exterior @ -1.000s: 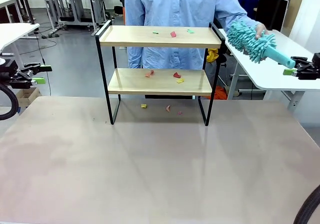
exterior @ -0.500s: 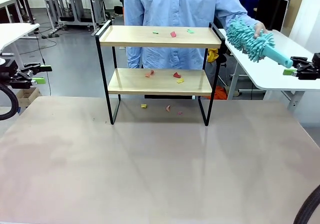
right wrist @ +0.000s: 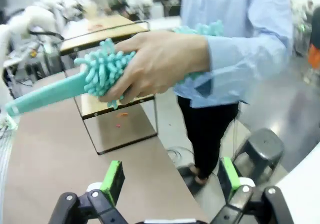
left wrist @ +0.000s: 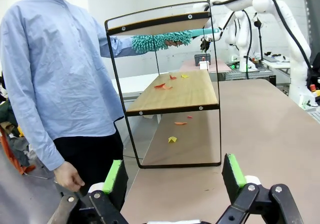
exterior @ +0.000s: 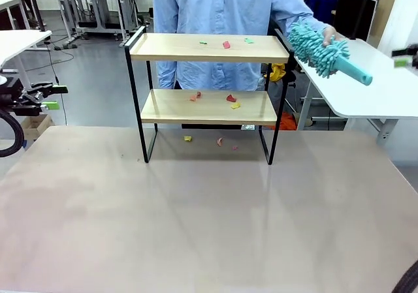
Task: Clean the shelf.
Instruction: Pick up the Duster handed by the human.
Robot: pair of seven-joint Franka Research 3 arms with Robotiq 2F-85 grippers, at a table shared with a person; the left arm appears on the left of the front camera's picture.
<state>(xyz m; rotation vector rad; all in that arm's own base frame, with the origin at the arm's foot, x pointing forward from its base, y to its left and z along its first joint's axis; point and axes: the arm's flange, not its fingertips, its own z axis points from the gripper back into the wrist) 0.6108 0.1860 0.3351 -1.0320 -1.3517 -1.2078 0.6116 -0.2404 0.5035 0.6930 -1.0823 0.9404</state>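
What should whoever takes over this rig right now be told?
Left gripper: open, empty, at the left side of the table.
Right gripper: open, empty, near the person's hand, which holds the teal duster by its fluffy head, with the handle pointing to the robot's right.
Shelf stands at the table's far side. Paper scraps lie on both boards and on the table beneath.
Done: nothing wiped yet.
Left: take the duster, sweep both boards.

We find the shelf point(exterior: 208, 55) standing on the table point(exterior: 196, 228); small coloured scraps point(exterior: 226, 44) lie on its upper board point(exterior: 170, 45), lower board point(exterior: 170, 105) and the table beneath.
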